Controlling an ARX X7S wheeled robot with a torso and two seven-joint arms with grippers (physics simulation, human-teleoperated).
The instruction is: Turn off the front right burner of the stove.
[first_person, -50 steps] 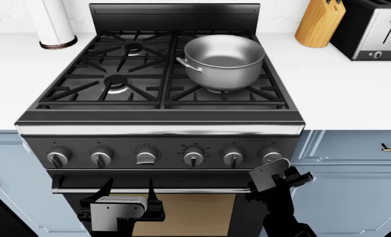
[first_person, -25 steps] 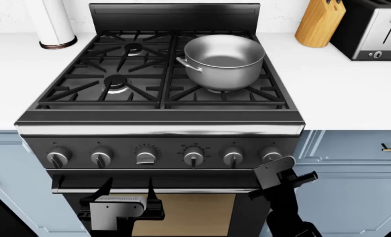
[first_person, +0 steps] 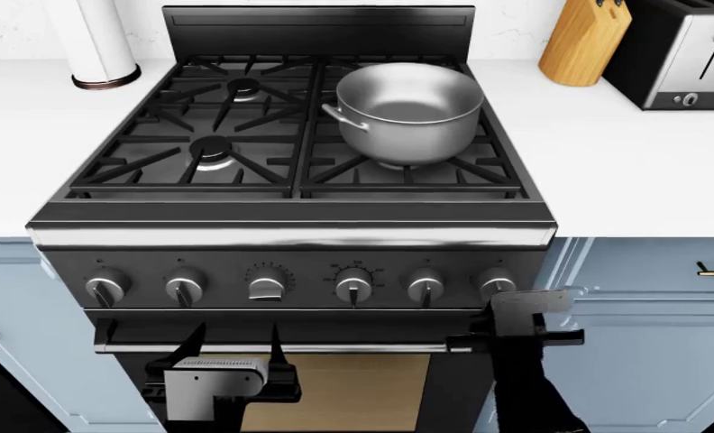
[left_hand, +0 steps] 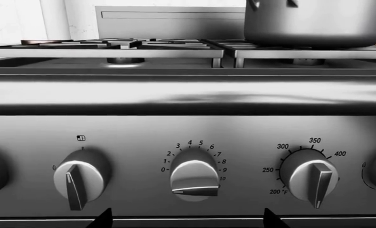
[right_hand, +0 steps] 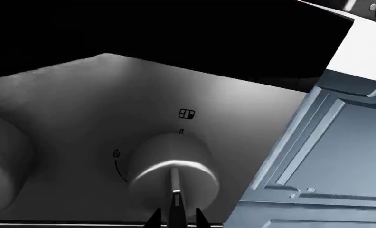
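Note:
The black stove [first_person: 291, 236] has six knobs along its front. A steel pot [first_person: 407, 110] stands on the right grates. It covers most of the front right burner, of which only a burner head [left_hand: 308, 61] shows under it in the left wrist view. My right gripper [first_person: 519, 316] is at the rightmost knob [first_person: 497, 285]. In the right wrist view its fingertips [right_hand: 201, 219] sit narrowly on either side of that knob's [right_hand: 173, 173] ridge, which lines up with the tick mark. My left gripper [first_person: 231, 347] is open and empty in front of the oven door, below the middle knobs [left_hand: 194, 175].
A knife block [first_person: 586, 41] and a steel toaster [first_person: 681, 54] stand at the back right of the white counter. A white cylinder [first_person: 98, 45] stands at the back left. Blue cabinet fronts [first_person: 645, 361] flank the stove, and the oven handle [first_person: 333, 347] runs below the knobs.
My right gripper has shifted slightly right and rotated clockwise from tilted to level at the rightmost knob. The left arm, the pot and the other knobs have not moved.

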